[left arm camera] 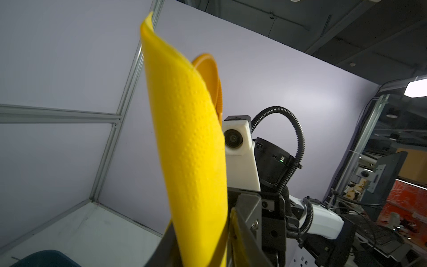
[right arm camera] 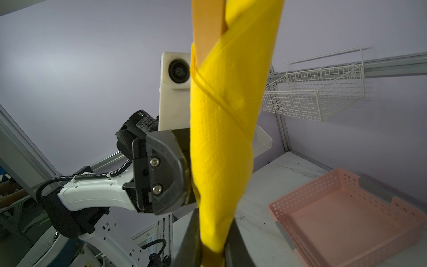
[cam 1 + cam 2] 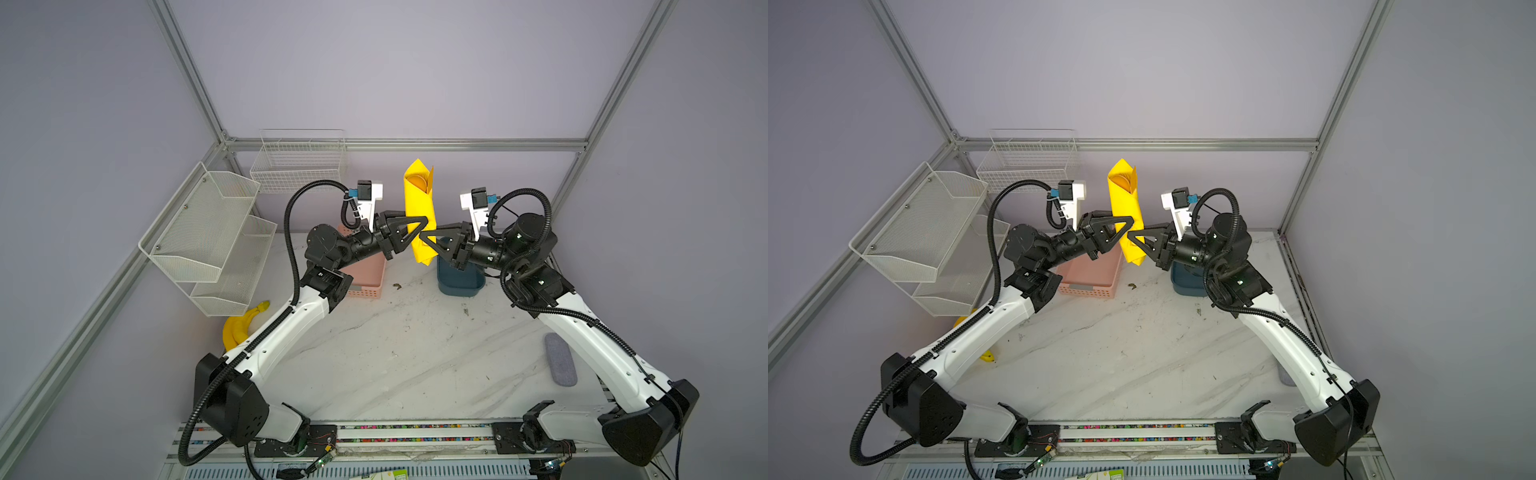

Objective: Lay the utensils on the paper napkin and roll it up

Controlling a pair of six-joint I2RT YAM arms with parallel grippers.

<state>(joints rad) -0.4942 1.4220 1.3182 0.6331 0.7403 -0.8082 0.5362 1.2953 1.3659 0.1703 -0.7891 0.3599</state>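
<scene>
Yellow paper napkin [image 3: 419,203], an upright embossed roll around orange utensils [image 3: 417,182]

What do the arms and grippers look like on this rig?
The left arm and right arm have white shells, black joints and black bases. Black corrugated conduit loops along each. The left gripper and right gripper are black, with open triangular frame fingers and silver screws. Each wrist carries a white camera mount with a blue connector.
</scene>
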